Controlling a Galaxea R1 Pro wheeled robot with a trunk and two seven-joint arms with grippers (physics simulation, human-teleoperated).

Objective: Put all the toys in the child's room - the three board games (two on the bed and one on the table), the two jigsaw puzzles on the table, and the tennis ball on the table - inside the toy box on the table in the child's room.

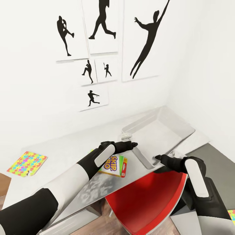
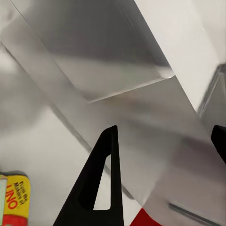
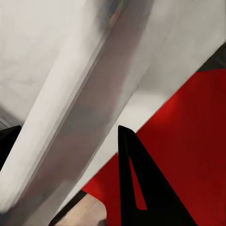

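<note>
From the head camera, your left gripper (image 1: 134, 144) sits at the left side of the toy box (image 1: 169, 130), which rests tilted on the table (image 1: 62, 153); the Skip-Bo box (image 1: 113, 165) lies just below that wrist, the jigsaw puzzle (image 1: 26, 163) well off to its left. Your right gripper (image 1: 159, 158) touches the box's near rim, above the red chair (image 1: 147, 199)

Left wrist camera: fingers (image 2: 101, 183) spread open, astride the bin's grey wall

Right wrist camera: fingers (image 3: 136, 188) apart, the rim running between them, not clamped
</note>
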